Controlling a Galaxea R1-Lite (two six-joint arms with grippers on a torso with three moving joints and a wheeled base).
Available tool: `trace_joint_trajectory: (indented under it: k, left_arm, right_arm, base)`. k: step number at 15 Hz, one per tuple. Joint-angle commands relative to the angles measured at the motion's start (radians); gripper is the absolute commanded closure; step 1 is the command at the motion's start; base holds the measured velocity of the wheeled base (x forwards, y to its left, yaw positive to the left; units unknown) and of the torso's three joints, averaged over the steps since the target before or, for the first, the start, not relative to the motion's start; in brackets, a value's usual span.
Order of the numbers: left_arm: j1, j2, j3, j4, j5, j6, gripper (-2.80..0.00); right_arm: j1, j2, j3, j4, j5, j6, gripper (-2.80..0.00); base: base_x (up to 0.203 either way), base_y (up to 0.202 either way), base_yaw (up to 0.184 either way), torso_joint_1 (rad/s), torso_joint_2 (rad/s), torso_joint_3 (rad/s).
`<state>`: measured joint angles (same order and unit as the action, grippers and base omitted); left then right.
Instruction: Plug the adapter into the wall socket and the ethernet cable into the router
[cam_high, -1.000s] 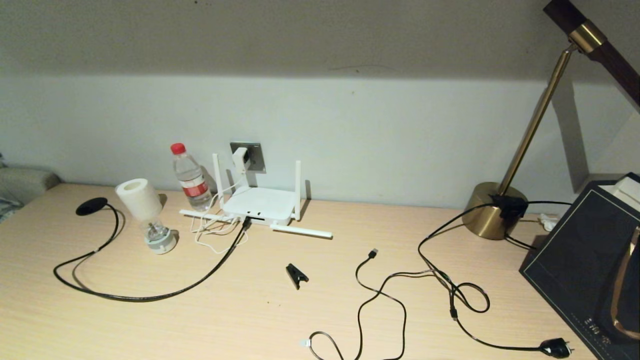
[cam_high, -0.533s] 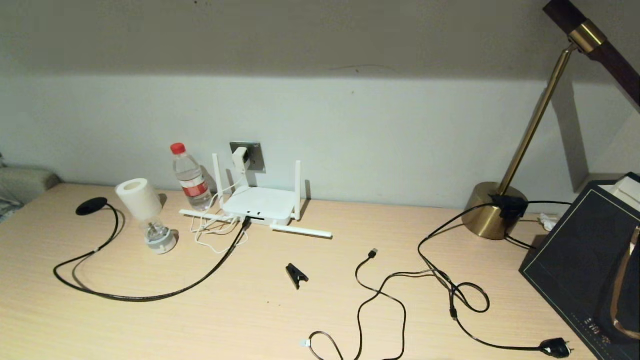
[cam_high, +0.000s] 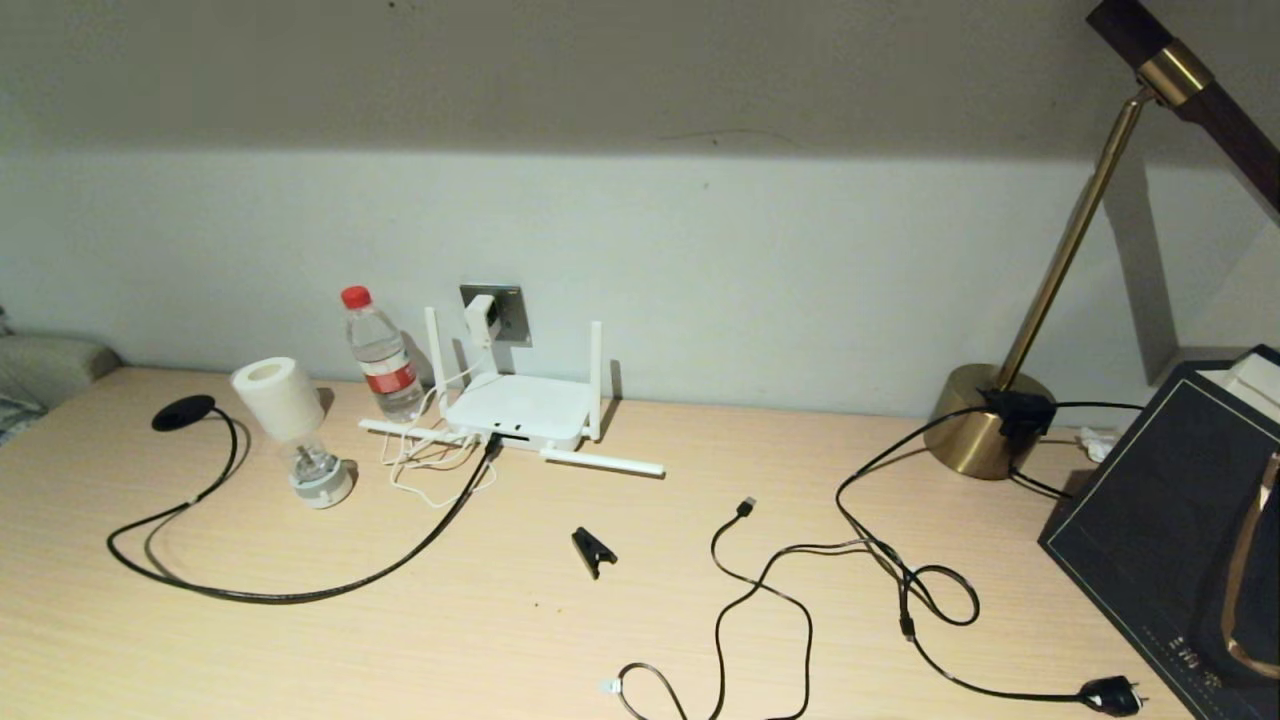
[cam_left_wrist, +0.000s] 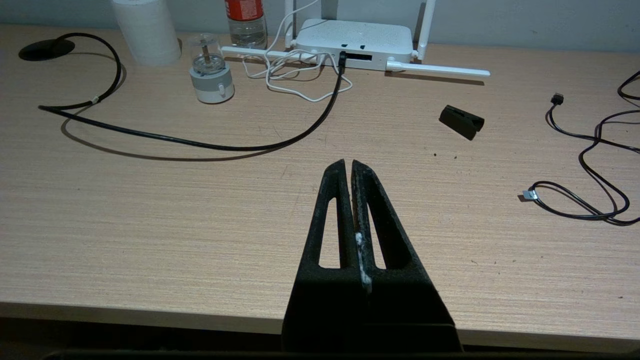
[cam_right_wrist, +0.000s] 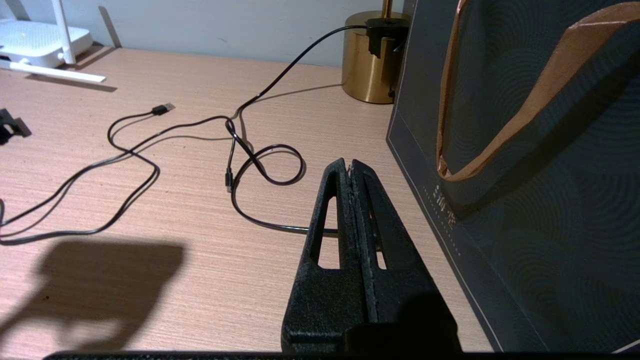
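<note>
Tabletop (cam_high: 560, 640): is carrying everything, running along the wall.
Gift bag (cam_high: 1170, 520): is standing dark at the right edge, beside the brass lamp base (cam_high: 985, 420).
Router (cam_high: 515, 408): is sitting below the wall socket (cam_high: 510, 312), two antennas standing, two lying flat.
Ethernet cable (cam_high: 300, 592): is curving across the tabletop, its tip sitting in the router's front port.
Left tool (cam_left_wrist: 348, 165): is hovering over the near tabletop, fingers pressed together, gripping nothing.
Right tool (cam_right_wrist: 348, 164): is hanging beside the gift bag, fingers pressed together, empty.
Adapter (cam_high: 481, 316): is sitting in the wall socket, white cord trailing down.
Clip (cam_high: 593, 549): is lying in front of the router, apart.
</note>
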<state>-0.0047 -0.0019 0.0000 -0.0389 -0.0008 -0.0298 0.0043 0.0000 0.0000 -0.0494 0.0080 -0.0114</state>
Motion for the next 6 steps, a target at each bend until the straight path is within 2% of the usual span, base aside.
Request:
trace_joint_trajectory:
  k: [1, 6]
  left_arm:
    - [0.0, 0.0, 0.014, -0.001, 0.001, -0.001, 0.0]
    - [0.0, 0.0, 0.014, -0.003, 0.001, -0.001, 0.0]
  right_arm:
    - [0.0, 0.002, 0.018, -0.003, 0.0, 0.002, 0.0]
    - [0.0, 0.002, 0.018, -0.004, 0.0, 0.004, 0.0]
  base:
    - [0.0, 0.0, 0.0, 0.0, 0.0, 0.0]
    - [0.0, 0.0, 0.0, 0.0, 0.0, 0.0]
